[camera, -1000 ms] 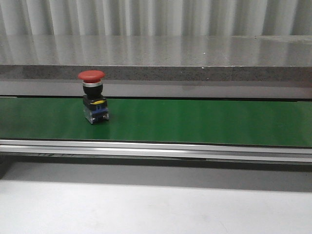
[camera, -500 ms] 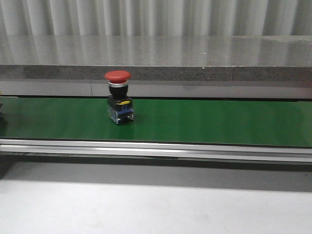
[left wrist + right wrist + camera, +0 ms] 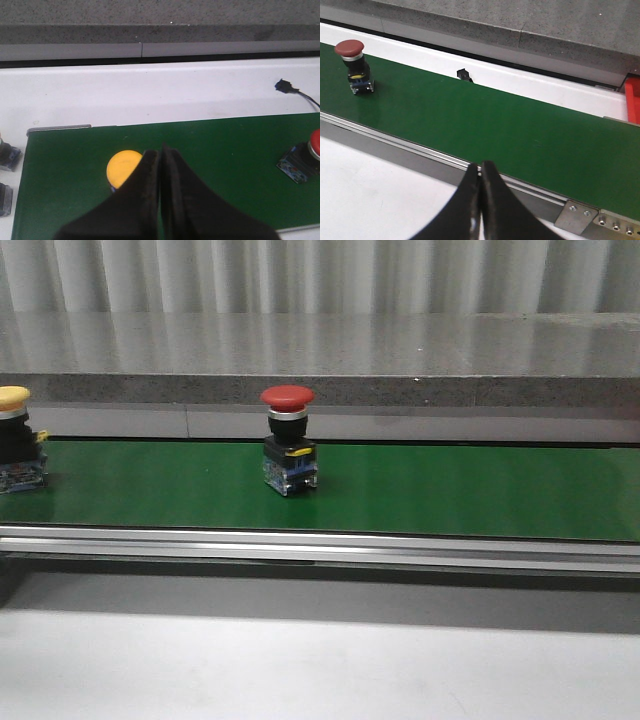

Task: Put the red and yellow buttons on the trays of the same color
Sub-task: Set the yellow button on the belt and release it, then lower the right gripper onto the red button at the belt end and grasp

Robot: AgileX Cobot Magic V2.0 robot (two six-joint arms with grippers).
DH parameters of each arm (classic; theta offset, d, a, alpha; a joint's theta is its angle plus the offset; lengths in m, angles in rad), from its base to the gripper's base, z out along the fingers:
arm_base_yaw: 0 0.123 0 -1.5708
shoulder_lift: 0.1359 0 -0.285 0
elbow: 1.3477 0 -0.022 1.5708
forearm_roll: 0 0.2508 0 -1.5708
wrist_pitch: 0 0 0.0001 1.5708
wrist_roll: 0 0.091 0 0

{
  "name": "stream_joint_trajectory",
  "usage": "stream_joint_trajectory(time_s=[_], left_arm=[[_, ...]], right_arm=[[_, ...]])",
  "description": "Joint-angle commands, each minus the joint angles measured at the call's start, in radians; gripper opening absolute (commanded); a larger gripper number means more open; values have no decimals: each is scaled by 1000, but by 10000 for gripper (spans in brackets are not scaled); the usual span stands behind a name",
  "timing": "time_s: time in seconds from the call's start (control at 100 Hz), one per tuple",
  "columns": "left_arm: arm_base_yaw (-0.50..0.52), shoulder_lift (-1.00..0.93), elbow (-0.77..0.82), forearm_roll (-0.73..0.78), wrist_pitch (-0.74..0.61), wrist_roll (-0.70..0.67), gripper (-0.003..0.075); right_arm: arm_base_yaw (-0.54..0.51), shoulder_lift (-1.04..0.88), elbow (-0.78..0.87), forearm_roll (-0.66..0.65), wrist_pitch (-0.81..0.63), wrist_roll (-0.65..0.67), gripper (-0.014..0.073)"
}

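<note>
A red button [image 3: 288,451] with a black and blue base stands upright on the green belt [image 3: 450,490]. It also shows in the right wrist view [image 3: 353,65] and at the edge of the left wrist view [image 3: 305,157]. A yellow button [image 3: 16,438] stands on the belt at the far left; in the left wrist view its cap [image 3: 123,167] lies partly behind my left gripper [image 3: 161,152], which is shut and empty above the belt. My right gripper [image 3: 480,167] is shut and empty over the belt's near rail. A red tray's corner [image 3: 633,100] shows.
A grey stone ledge [image 3: 320,360] runs behind the belt. A metal rail [image 3: 320,545] borders its near side, with white table [image 3: 300,660] in front. A small black connector [image 3: 464,75] lies on the white strip behind the belt. Two more button bases [image 3: 6,170] sit off the belt's end.
The red button has travelled to the right along the belt. The yellow button has come into the front view at the left edge.
</note>
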Motion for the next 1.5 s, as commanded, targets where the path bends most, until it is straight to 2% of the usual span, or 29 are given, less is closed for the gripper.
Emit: stream_joint_trajectory(time_s=[0.0, 0.29, 0.41, 0.58, 0.63, 0.7, 0.82, 0.87, 0.89, 0.99, 1.29, 1.49], left_arm=[[-19, -101, 45, -9, -98, -1, -20], [-21, -392, 305, -9, -121, -1, -20], [-21, -471, 348, -14, -123, -1, -20], [-21, -512, 361, -14, -123, -1, -20], [-21, -512, 361, -14, -123, -1, -20], [-21, -512, 361, -11, -121, -1, -20], [-21, -512, 361, -11, -121, -1, -20], [-21, -512, 361, -11, -121, -1, -20], [-21, -512, 361, -11, -121, -1, -20], [-21, -512, 361, -11, -121, -1, -20], [-21, -512, 361, -11, -121, -1, -20], [-21, -512, 361, -11, -121, -1, -20]], right_arm=[[2, 7, -23, 4, -70, -8, -66], [22, 41, -47, 4, -66, 4, -66], [68, 138, -108, 4, -39, 15, -64], [133, 369, -250, 4, 10, 68, -41], [150, 437, -295, 4, 26, 68, 15], [165, 532, -356, 6, 45, 68, 162], [177, 678, -456, 33, 76, 67, 528], [177, 737, -495, 36, 96, 67, 650], [177, 762, -510, 37, 102, 67, 673], [177, 869, -573, 47, 126, 67, 635], [235, 1153, -738, 59, 230, 1, 636], [243, 1283, -798, 58, 188, -23, 636]])
